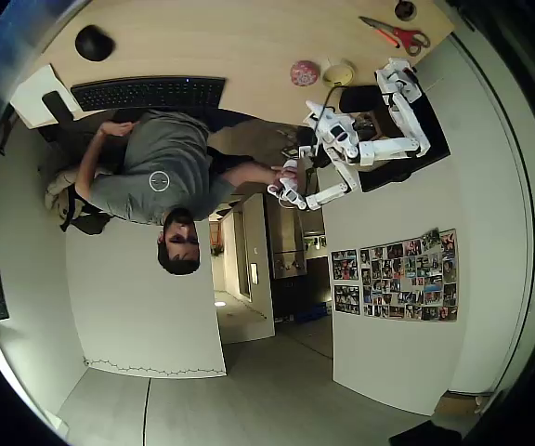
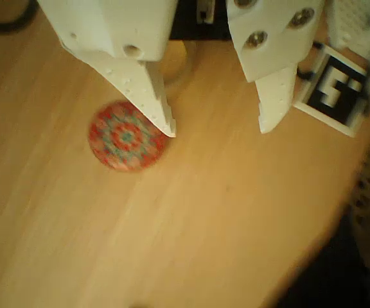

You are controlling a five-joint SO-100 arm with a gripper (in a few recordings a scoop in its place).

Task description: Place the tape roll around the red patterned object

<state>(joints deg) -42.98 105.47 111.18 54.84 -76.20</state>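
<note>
The red patterned object is a round disc-like thing with a speckled pattern, lying on the wooden table just left of my left fingertip. My gripper hovers above the table, open, with bare wood between its fingers. The cream tape roll lies behind the left finger and is mostly hidden by it. In the overhead view the red patterned object and the tape roll lie side by side near the table edge, with the white arm beside them.
A black-and-white marker card lies right of the gripper, close to the table edge. Red-handled scissors, a dark knob, a keyboard and a black mouse are on the table. A person sits at it.
</note>
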